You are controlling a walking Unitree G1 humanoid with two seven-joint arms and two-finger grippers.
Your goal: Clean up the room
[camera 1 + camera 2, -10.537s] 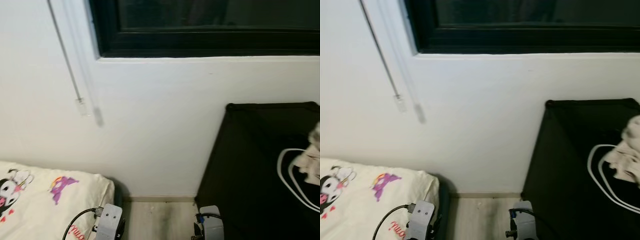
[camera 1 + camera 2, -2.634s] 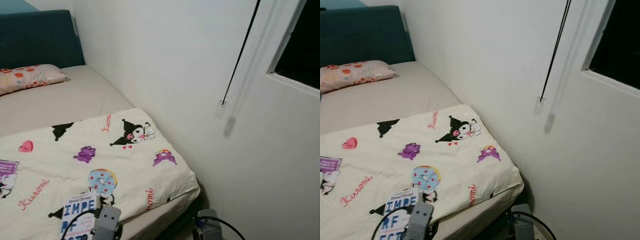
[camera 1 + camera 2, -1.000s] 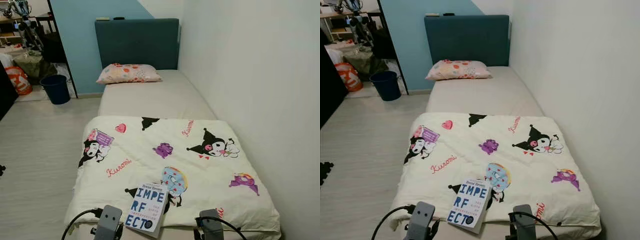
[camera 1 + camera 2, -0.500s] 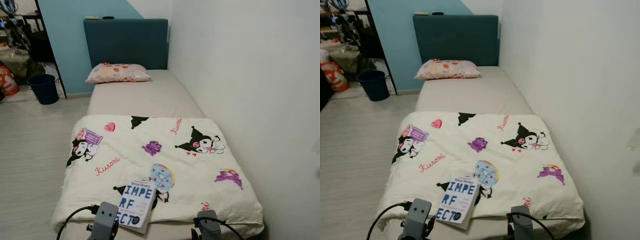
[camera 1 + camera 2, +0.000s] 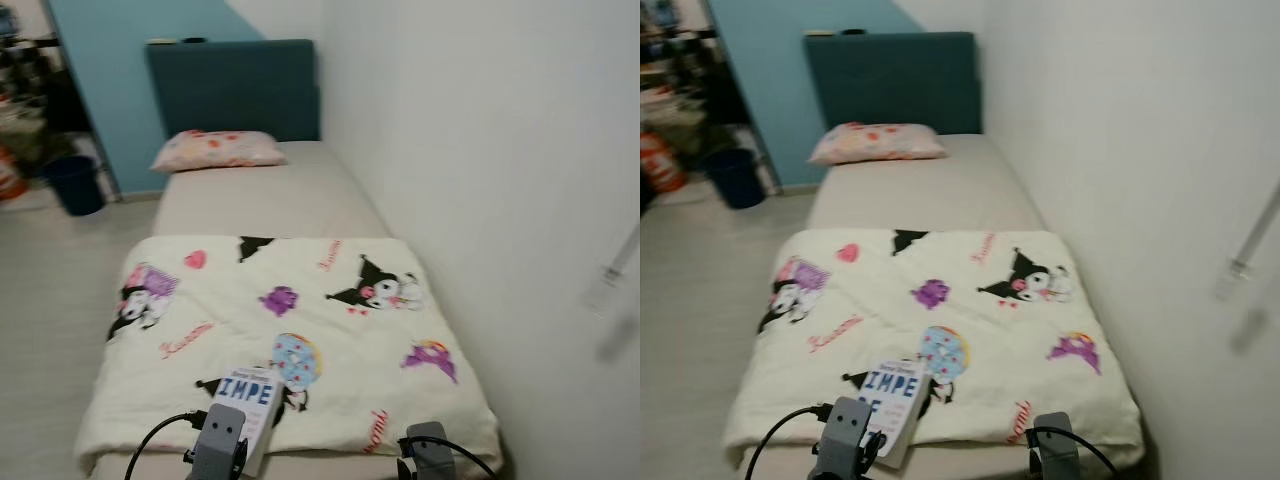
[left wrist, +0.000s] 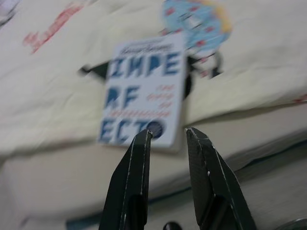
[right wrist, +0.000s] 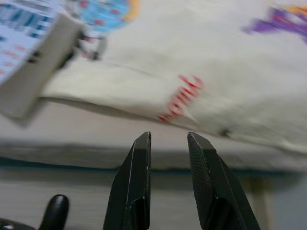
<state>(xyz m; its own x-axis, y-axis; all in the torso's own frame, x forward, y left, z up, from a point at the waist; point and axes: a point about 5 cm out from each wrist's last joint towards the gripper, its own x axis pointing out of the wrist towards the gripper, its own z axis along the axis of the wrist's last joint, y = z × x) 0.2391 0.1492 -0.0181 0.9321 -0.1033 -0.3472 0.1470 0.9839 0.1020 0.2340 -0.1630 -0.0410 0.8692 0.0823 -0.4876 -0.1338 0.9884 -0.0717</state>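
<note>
Left gripper low before the book (fingers narrowly parted), right gripper alike, foot of bed

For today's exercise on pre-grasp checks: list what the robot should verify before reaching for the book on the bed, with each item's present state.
1. Book in view, lying on the blanket near the bed's foot: ok.
2. Left end effector open, facing the book: ok.
3. Left end effector touching the book: not ok, still short of it.
4. Right end effector open, holding nothing: ok.
5. Sharp image: not ok, views are blurred.
</note>
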